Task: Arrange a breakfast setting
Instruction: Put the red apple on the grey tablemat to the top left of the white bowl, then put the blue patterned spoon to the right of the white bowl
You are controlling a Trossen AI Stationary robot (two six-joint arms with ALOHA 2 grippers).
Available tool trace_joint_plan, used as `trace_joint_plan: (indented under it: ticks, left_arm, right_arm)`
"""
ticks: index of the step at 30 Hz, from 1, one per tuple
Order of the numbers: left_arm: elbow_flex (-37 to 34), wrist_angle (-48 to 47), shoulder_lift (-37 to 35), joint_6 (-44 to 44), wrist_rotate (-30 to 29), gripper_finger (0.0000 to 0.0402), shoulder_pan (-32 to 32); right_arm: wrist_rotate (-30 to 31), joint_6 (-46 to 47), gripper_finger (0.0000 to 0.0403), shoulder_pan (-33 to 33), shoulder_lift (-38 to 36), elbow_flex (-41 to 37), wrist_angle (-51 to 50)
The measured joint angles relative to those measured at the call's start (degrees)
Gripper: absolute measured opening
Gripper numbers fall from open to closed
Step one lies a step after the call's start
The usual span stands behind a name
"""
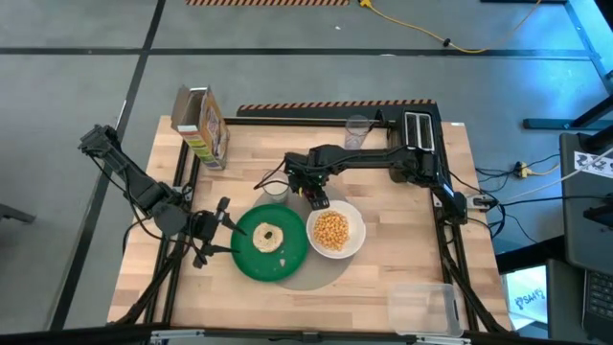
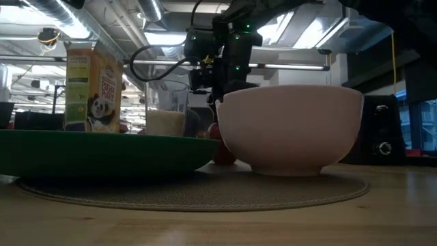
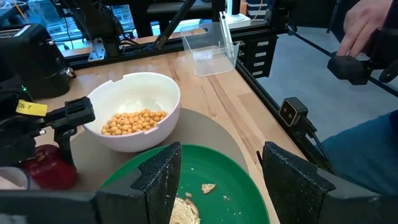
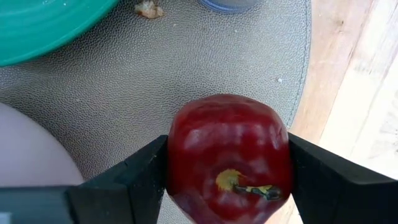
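Your right gripper [image 4: 227,177] has its two fingers pressed against both sides of the red apple [image 4: 229,158], stem end facing the wrist camera. Directly beneath the held apple lies the round grey mat [image 4: 186,68]; the mat's edge and bare wood of the table [image 4: 348,81] lie just to one side of it. The white bowl [image 1: 335,231] sits just beside this gripper [image 1: 317,198] on the mat, holding yellow cereal pieces [image 1: 332,229]. On the gripper's other side, close by, stands the small milk glass [image 1: 275,189], and the round green plate [image 1: 271,241] lies a little farther off, its rim touching or nearly touching the bowl. From table height you see the gripper [image 2: 217,82] above and behind the bowl's rim, with the apple [image 2: 222,149] showing low between bowl and plate; whether it rests on the mat you cannot tell from there.

Your left gripper [image 1: 213,233] waits at the plate's outer edge, fingers partly open and holding nothing. The pale bagel [image 1: 267,237] lies on the plate just ahead of those fingers [image 3: 163,180]. Well beyond the right gripper stands a cereal box [image 1: 203,125]; a clear plastic container [image 1: 422,308] sits near the table's corner past the bowl. A person's hand [image 3: 360,25] shows off the table.
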Motion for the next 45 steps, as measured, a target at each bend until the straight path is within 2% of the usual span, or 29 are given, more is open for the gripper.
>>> trace_joint_plan:
  ticks: [4, 10, 15, 32, 45]
  left_arm:
    - [0.0, 0.0, 0.0, 0.0, 0.0, 0.0211, 0.0]
    - [0.0, 0.0, 0.0, 0.0, -0.02, 0.0211, 0.0]
    - [0.0, 0.0, 0.0, 0.0, -0.02, 0.0211, 0.0]
    - [0.0, -0.02, 0.0, 0.0, -0.02, 0.0211, 0.0]
    - [0.0, -0.02, 0.0, -0.01, 0.0, 0.0211, 0.0]
  right_arm:
    - [-0.06, 0.4, 0.028, 0.0, 0.05, 0.0, 0.09]
    - [-1.89, 0.91, 0.0356, 0.0, 0.4, -0.17, 0.31]
    - [-0.44, 0.88, 0.039, 0.0, 0.34, -0.15, -0.06]
    - [0.03, 0.84, 0.0397, 0.04, -3.86, -0.07, -0.25]
    - [1.54, 0.84, 0.0397, 0.07, -11.78, 0.0, -0.32]
